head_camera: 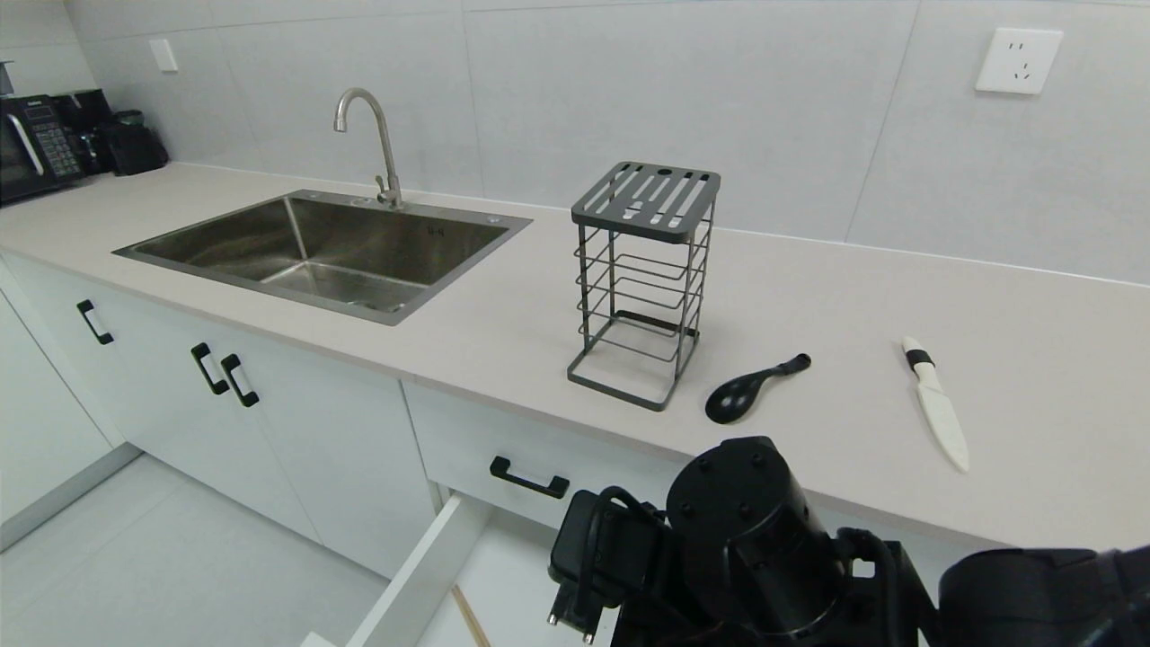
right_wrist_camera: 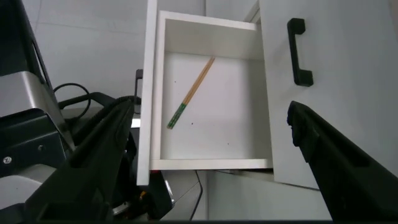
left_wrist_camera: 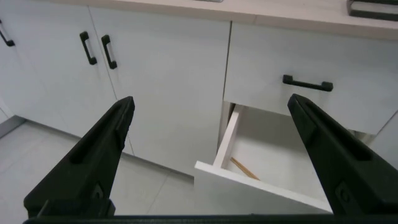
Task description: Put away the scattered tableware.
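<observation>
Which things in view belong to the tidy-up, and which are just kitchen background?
Job:
- black spoon, lying on the counter
- white knife, also on the counter
- open drawer, with chopsticks inside
- wire rack, possibly a holder

Background:
- sink
- faucet
- microwave
- wall socket

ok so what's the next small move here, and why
Probably raise the right gripper, fingers open and empty, up toward the black spoon lying on the counter beside the rack. The drawer below already stands open with chopsticks inside, while the spoon and the white knife lie out on the counter.
</observation>
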Motion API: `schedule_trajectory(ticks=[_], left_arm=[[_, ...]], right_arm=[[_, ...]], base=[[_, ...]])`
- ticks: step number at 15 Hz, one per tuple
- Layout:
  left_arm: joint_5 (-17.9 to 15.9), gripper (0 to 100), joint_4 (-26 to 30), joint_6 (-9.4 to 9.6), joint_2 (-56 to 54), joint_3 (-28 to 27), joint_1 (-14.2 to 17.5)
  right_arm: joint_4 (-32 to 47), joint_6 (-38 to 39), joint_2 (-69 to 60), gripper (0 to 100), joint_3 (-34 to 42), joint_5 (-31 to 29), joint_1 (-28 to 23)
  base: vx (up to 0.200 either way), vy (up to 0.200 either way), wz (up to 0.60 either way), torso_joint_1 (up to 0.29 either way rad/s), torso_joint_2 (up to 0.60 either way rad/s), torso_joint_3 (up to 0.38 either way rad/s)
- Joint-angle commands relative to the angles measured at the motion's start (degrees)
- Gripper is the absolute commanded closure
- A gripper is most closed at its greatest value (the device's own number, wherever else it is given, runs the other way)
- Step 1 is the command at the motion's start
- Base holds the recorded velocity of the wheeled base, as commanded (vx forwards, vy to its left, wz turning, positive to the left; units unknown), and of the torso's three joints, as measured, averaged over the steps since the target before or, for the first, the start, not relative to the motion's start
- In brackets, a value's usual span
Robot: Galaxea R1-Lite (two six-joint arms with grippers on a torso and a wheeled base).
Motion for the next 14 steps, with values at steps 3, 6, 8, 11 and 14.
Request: schedule_trajectory(ticks=[3,6,8,11,14], left_arm=[[0.00,0,-0.02,-0.01,0.07,0.01,0.01],[0.00,0,-0.02,-0.01,0.07,0.01,0.01],[0.00,0,-0.02,-0.01,0.07,0.01,0.01],[0.00,0,-0.02,-0.01,0.07,0.01,0.01],[0.00,0,-0.02,-0.01,0.07,0.01,0.01]], right_arm=[[3.06,-0.03,-0.26,0,-2.40,0.25,0.25],[6.93,-0.03,-0.26,0,-3.37,0.51,0.25],[7.72,-0.03,-0.17,0,-3.19,0.60,0.25],[10.18,-0.03,-0.08,0,-3.19,0.78,-0.10],[10.36,-0.03,0.09,0,-5.47,3.50,-1.51]], base=[[0.000,0.000,0.00,0.315,-0.51,-0.242],[0.000,0.000,0.00,0.277,-0.52,-0.251],[0.000,0.000,0.00,0.286,-0.53,-0.256],[0.000,0.000,0.00,0.163,-0.31,-0.159],[0.000,0.000,0.00,0.014,-0.03,-0.014]])
